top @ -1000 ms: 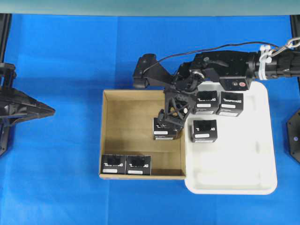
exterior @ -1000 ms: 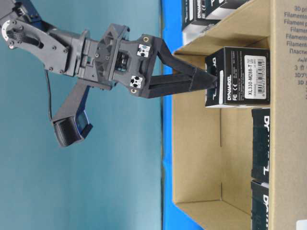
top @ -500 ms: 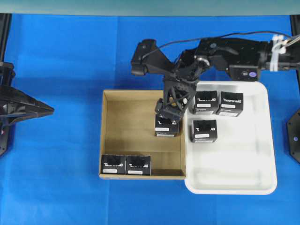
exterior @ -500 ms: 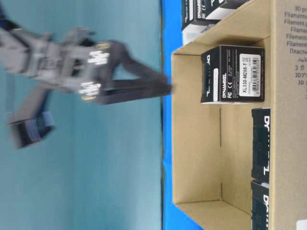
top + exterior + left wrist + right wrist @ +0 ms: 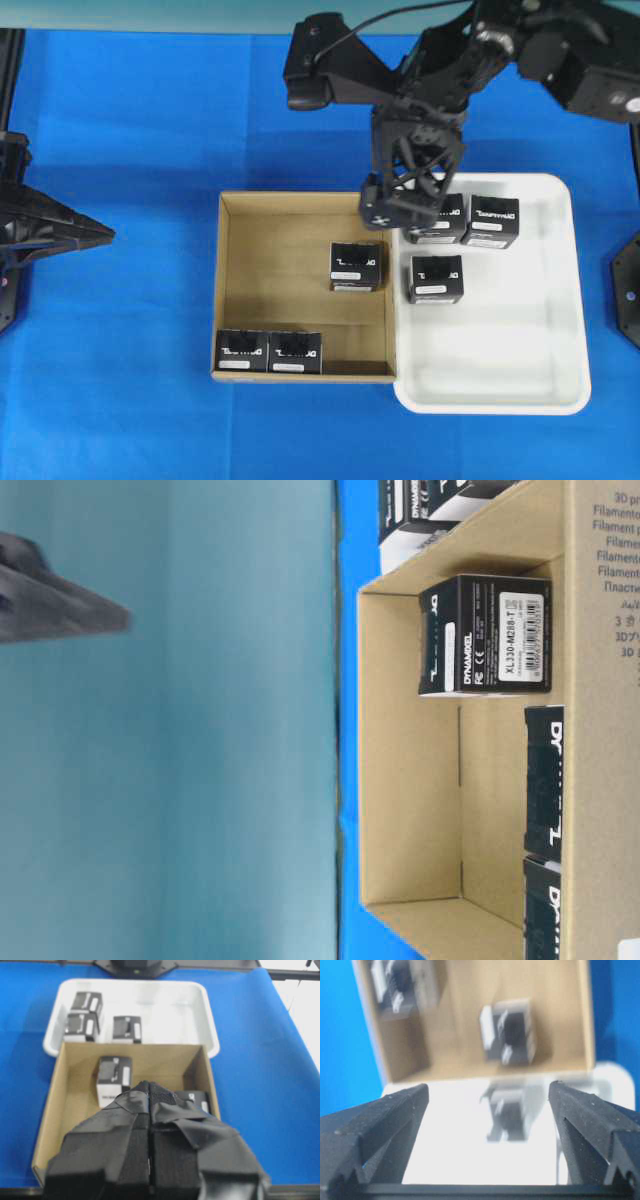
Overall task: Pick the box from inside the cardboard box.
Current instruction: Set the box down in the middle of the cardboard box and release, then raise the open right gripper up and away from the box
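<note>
Right fingers (image 5: pixel 385 1125) spread, empty, above box (image 5: pixel 355 267).

A white tray (image 5: pixel 560 300) sits on the blue tabletop (image 5: pixel 130 120).

Box (image 5: pixel 485 634): "DYNAMIXEL", label "XL330-M288-T". Cardboard box (image 5: pixel 600 630) wall: "Filament", "3D".

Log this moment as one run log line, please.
right gripper: open, empty, above carton edge | left gripper: shut, idle | cardboard box: three black boxes | white tray: three
</note>
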Available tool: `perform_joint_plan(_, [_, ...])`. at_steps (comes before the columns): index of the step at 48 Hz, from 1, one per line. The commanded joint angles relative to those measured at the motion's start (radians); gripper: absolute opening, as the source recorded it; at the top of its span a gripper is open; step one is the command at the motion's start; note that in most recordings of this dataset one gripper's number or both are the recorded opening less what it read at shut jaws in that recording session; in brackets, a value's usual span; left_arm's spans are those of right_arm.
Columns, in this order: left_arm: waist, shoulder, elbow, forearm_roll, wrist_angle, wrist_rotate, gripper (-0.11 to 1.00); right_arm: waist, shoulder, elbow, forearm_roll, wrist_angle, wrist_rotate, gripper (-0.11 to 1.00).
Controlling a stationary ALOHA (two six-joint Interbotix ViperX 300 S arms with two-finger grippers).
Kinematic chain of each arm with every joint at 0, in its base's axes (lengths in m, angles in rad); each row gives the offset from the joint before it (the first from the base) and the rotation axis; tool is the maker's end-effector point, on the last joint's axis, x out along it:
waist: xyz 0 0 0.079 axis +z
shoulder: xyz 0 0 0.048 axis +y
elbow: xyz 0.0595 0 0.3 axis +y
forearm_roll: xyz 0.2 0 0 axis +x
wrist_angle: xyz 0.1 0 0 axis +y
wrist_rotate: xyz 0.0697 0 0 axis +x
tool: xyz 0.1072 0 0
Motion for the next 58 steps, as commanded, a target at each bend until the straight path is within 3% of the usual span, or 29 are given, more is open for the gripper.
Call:
perform_joint_plan(1, [0.002, 0.003, -0.029, 0.002, -0.005, 0.0, -0.07, 0.012, -0.015, -0.061, 0.002, 0.046, 0.014, 0.99])
perform_joint_plan(20, [0.0, 0.005, -0.035, 0.002, -0.005, 0.0, -0.07, 0.046, -0.035, -0.229, -0.005, 0.16, 0.052, 0.99])
perform_joint_plan(30, [0.0, 0.009, -0.038, 0.002, -0.005, 0.0, -0.07, 0.049, -0.035, -0.304, -0.031, 0.245, 0.077, 0.99])
perform_joint_plan(49, [0.0, 0.009, -0.041, 0.002, -0.005, 0.0, -0.07, 0.051, -0.005, -0.288, -0.043, 0.247, 0.066, 0.99])
perform_joint_plan(58, [0.0, 0.009, -0.041, 0.002, -0.005, 0.0, -0.07, 0.046, 0.041, -0.189, -0.086, 0.112, 0.015, 0.99])
